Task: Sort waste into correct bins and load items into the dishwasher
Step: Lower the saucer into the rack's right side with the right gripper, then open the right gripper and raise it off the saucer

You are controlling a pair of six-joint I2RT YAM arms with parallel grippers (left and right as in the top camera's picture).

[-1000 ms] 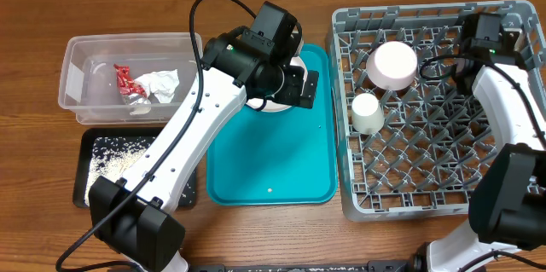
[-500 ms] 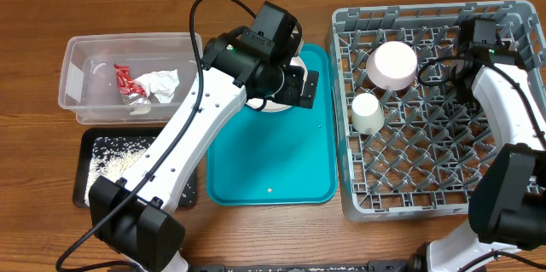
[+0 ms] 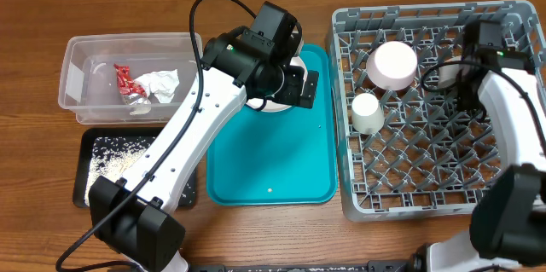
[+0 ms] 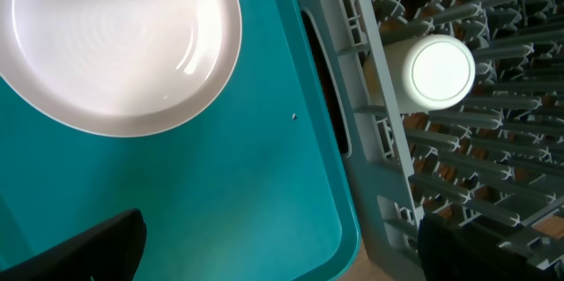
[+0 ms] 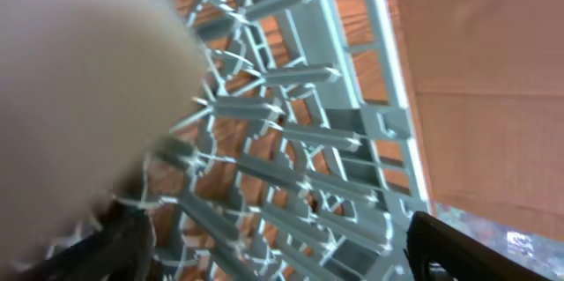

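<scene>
**Fig.** Dish-loading step, plate pick-up.

L end effector [image 4: 278, 239] hangs w/ fingers spread wide, nothing btwn them, above the white plate [image 4: 115, 43]. The plate lies flat at the far end of the teal serving tray [image 3: 269, 165], mid-tabletop. R end effector [image 5: 264, 247] is also spread and empty, low over the pegs on the right side of the dish rack [image 3: 426, 165], which fills the tabletop's right edge.

Already racked: upturned bowl [image 3: 392, 63] and cup [image 3: 368, 112]. Napkin [image 3: 160, 83] and red wrapper [image 3: 126, 83] sit in the clear tub [image 3: 81, 59] by the left edge. Rice [image 3: 111, 163] is in the black tray [image 3: 89, 140] at the near-left corner.

Probable technique: take the plate by its rim on the rack side, one finger beneath the lip. Lift clear of the tray wall, then tip it upright into a free peg row away from cup and bowl. R arm should prob. pull aside first.
</scene>
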